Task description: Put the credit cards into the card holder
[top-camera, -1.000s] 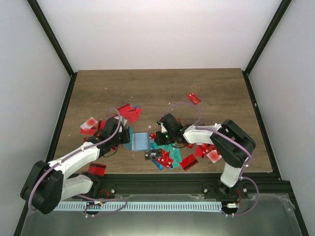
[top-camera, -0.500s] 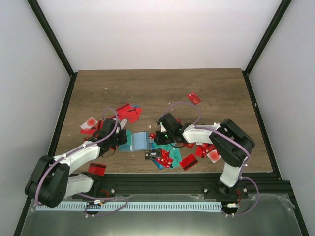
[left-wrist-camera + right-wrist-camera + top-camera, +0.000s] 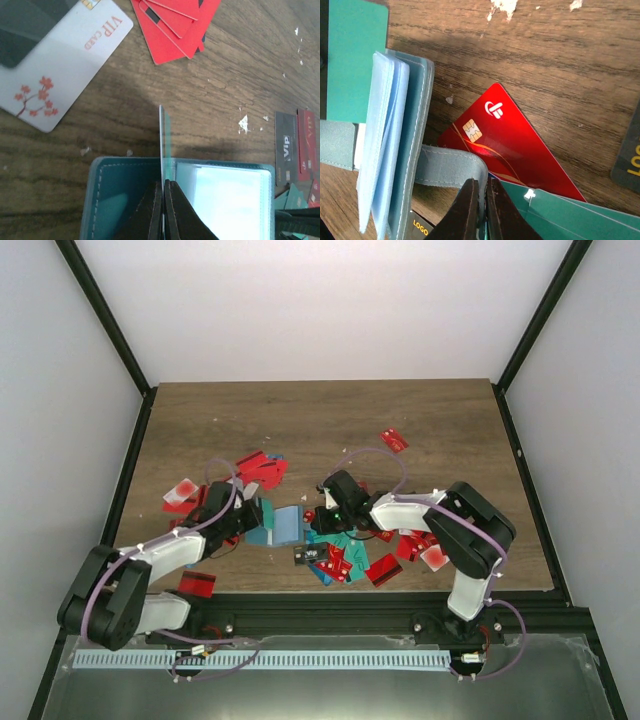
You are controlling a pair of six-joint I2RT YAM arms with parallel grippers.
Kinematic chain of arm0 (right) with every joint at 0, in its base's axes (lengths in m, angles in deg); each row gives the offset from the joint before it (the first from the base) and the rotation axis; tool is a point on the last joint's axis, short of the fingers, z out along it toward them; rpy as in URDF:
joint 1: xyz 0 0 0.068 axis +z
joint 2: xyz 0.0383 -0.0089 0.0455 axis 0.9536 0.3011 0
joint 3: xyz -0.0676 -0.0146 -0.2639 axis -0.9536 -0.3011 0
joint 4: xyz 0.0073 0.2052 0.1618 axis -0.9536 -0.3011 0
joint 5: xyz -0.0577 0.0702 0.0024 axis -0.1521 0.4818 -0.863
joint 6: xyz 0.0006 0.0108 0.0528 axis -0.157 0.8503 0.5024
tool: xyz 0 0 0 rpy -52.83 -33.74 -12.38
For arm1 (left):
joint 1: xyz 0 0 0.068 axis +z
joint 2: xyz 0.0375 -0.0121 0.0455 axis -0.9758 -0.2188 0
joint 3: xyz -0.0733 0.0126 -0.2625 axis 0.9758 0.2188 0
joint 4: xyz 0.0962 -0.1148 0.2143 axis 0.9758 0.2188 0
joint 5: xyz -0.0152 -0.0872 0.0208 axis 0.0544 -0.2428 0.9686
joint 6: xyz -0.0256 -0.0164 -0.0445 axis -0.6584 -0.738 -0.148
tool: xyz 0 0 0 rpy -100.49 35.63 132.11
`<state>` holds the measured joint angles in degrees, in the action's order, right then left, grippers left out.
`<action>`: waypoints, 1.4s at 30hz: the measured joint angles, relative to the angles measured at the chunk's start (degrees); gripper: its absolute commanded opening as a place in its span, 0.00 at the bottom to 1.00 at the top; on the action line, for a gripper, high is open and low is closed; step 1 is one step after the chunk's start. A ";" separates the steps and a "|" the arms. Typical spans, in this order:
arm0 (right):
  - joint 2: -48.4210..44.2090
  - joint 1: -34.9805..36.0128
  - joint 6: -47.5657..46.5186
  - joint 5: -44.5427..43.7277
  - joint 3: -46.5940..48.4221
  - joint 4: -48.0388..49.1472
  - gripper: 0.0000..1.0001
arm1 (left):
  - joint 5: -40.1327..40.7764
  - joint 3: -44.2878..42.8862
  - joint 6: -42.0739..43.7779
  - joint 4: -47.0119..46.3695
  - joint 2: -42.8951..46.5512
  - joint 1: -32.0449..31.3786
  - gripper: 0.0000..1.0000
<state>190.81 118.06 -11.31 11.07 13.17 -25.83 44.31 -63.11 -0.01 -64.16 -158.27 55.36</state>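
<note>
The teal-blue card holder (image 3: 286, 526) lies open on the wooden table between my two grippers. My left gripper (image 3: 164, 182) is shut on a thin teal credit card (image 3: 163, 145) held on edge over the holder's open inside (image 3: 117, 200), beside its clear sleeves (image 3: 230, 200). My right gripper (image 3: 481, 182) is shut on the holder's strap (image 3: 450, 162), just right of the holder's stacked sleeves (image 3: 385, 150). A red credit card (image 3: 510, 145) and teal ones (image 3: 570, 215) lie under the strap. In the top view the left gripper (image 3: 256, 519) sits at the holder's left edge, the right gripper (image 3: 318, 521) at its right.
A white VIP card (image 3: 65, 55), red cards (image 3: 175, 25) and a black VIP card (image 3: 285, 150) lie around the holder. Red cards are clustered behind the left gripper (image 3: 262, 466), more cards (image 3: 400, 555) are piled near the right arm, and single red ones lie far (image 3: 394, 440) and near left (image 3: 198, 583).
The left arm's elbow has swung slightly toward the right while its gripper stays at the holder with the card. The right arm has barely moved.
</note>
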 measured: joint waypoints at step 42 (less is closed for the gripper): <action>4.72 2.25 -1.29 7.58 7.45 1.75 0.20 | -3.13 4.22 1.18 2.60 11.50 -0.07 0.04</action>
<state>195.53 120.31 -12.60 18.65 20.63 -24.09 41.19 -58.89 1.17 -61.56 -146.77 55.30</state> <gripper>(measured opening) 0.205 0.041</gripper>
